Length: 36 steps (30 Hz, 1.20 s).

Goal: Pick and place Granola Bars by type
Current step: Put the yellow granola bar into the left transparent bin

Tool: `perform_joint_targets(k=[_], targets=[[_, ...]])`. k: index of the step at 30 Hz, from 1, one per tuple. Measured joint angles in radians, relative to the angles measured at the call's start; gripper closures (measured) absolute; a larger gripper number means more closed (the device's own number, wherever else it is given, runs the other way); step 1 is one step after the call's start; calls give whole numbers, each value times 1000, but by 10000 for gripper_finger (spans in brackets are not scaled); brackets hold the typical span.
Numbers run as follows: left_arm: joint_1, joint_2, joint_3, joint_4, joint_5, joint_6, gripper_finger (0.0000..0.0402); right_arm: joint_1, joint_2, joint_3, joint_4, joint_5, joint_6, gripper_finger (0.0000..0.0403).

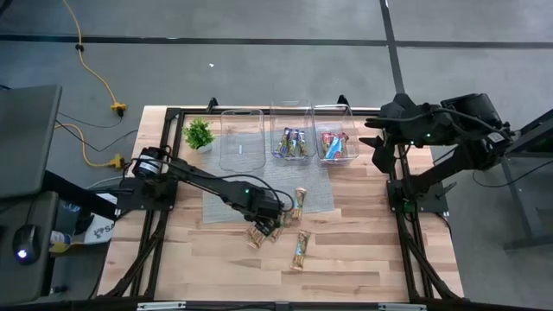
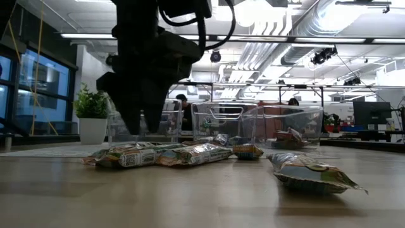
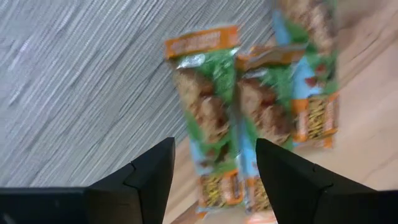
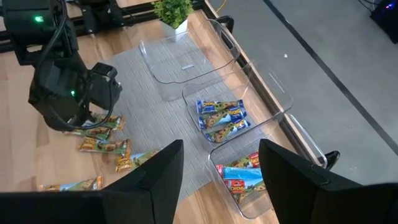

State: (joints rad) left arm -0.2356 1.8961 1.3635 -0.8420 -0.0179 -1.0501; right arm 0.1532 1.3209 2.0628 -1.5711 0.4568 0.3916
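The wooden worktop [image 1: 363,250] carries a grey mat [image 1: 225,203] and three clear bins [image 1: 242,138] (two hold sorted bars); the left hand [image 1: 270,223] hangs over loose green-and-orange granola bars [image 3: 208,106], fingers parted, gripping nothing; the right hand [image 4: 217,165] waits raised to the right of the bins, likewise open and empty.

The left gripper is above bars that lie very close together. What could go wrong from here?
1. The left gripper is open over two green-orange bars lying side by side, touching; closing may pinch both or shove one away.
2. The empty bin stands right beside the blue bars' bin, so a drop could land with the wrong type.
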Motion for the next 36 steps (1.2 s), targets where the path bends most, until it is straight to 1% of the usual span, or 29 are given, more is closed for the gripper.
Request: perform_joint_targets(k=[11,13,15,18,20,21,27,31,36], targets=[[0,21,-5,-2,-22,33,183,0,0,0,0,-12,2,210],[0,34,0,32,-13,35,183,0,0,0,0,-19,4,210],[0,41,-5,5,-12,42,183,0,0,0,0,-23,5,210],[0,60,0,46,16,51,183,0,0,0,0,-26,10,210],[0,69,-3,26,30,53,183,0,0,0,0,-29,11,210],[0,77,-2,43,35,52,183,0,0,0,0,-31,11,210],[0,81,-3,27,30,51,185,0,0,0,0,-39,11,210],[0,80,-3,19,39,58,206,0,0,0,0,-39,10,210],[0,80,-3,33,62,68,259,0,0,0,0,-41,10,210]])
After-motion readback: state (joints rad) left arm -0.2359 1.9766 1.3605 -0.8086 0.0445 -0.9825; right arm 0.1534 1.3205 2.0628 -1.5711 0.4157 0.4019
